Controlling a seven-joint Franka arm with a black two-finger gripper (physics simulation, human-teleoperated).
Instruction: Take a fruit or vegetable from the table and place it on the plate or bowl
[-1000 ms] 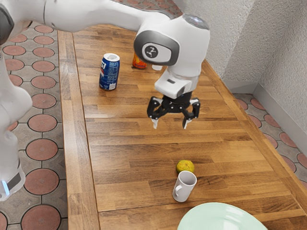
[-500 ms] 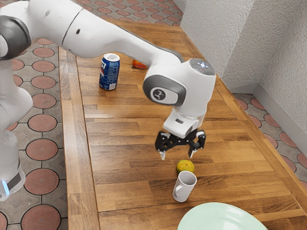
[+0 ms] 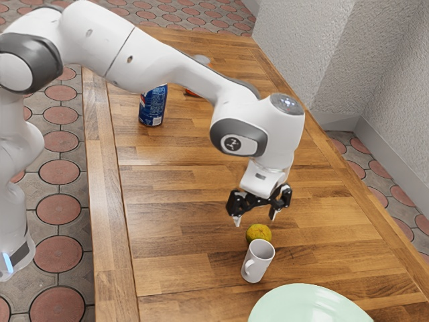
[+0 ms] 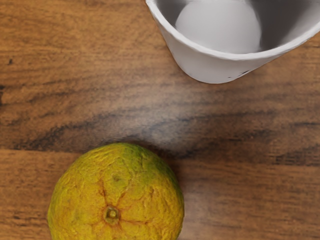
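Item 1, my gripper (image 3: 255, 219): black two-finger claw, jaws spread w/ nothing btwn them, hanging just above the fruit and a bit toward the ext. view's left of it, no contact. Item 2, fruit (image 3: 259, 233): round citrus, yellow-green rind w/ orange patches, sitting on the wood table (image 3: 167, 201); in the wrist view the fruit (image 4: 116, 195) is off-centre at the lower left, partly cut off, stem scar facing up. Item 3, mug (image 3: 257, 260): white, upright, handle toward the ext. view's left, just beside the fruit on the near side; wrist view shows a strip of bare wood btwn the mug (image 4: 225, 45) and the fruit, so close but apart. Item 4, plate (image 3: 308, 305): pale green, cut off by the ext. view's lower edge, near the mug, nothing on the part I can see. Item 5, soda can (image 3: 153, 106): blue, upright, far end of table, top hidden behind my arm, well apart from the rest. Item 6, small orange-red obj (image 3: 192, 92): by the can, mostly hidden by the arm, can't ID.
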